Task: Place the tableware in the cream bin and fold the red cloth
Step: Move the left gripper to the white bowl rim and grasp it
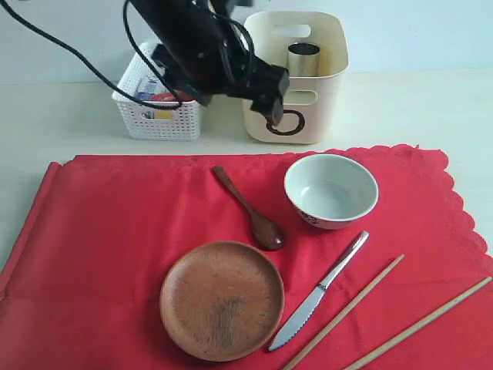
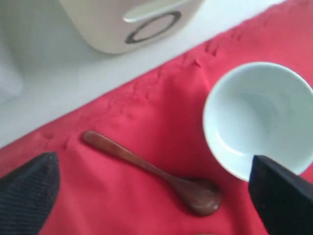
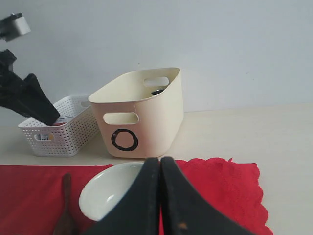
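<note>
Clearing tableware into the tall cream plastic bin [image 1: 331, 100], with the shiny steel cup [image 1: 303, 58] already inside. Probably next: going for the white bowl, on the large red cloth [image 1: 115, 231], below the wide-spread jaws of the left gripper [image 2: 152, 159], not touching. Needs lowering, then closing on the bowl's rim. Right gripper [image 3: 160, 169]: pressed together, empty.

chopsticks [image 1: 344, 311]: ends cut off at picture edge | steel cup [image 1: 303, 60]: lower part hidden inside cream bin [image 1: 327, 100]
</note>
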`<state>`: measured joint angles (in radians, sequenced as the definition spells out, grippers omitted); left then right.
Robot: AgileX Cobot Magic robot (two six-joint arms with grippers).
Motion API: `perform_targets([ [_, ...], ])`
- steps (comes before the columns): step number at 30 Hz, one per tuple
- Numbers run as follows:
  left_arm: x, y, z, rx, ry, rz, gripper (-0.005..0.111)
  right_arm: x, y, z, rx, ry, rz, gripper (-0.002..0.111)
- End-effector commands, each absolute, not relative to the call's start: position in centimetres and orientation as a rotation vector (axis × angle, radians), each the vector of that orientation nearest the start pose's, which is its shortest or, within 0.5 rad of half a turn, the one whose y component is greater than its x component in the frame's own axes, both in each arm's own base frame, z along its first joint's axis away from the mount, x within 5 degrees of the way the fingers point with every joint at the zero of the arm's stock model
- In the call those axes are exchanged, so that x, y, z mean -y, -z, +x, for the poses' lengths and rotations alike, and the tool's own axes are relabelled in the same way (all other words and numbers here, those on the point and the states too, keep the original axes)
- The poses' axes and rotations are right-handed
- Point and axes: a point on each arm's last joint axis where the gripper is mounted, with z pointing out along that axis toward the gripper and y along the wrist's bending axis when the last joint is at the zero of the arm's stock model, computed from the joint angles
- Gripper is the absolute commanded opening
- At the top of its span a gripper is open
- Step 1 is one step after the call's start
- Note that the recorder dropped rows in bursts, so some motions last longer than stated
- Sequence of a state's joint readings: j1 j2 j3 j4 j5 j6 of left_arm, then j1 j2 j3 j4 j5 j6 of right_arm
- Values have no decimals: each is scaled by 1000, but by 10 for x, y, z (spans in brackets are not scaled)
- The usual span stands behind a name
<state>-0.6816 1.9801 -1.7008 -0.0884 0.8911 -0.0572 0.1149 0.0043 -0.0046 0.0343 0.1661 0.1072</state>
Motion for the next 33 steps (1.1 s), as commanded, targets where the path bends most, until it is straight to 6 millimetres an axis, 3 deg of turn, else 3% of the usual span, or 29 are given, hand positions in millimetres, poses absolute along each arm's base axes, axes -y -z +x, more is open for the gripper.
perform_targets([
  [1,304,-226,332,-2653,389,857,105,-7,-199,56,-1643,-194,10,0],
  [6,320,-190,332,-2689,406,901,105,-7,-199,56,-1643,-194,10,0],
  [11,341,-165,327,-2657,592,948,105,-7,-199,56,-1643,-194,10,0],
  [17,346,-138,329,-2674,583,971,105,-7,-199,56,-1643,-194,10,0],
  [33,347,-134,330,-2668,590,953,103,-7,-199,56,-1643,-194,10,0],
])
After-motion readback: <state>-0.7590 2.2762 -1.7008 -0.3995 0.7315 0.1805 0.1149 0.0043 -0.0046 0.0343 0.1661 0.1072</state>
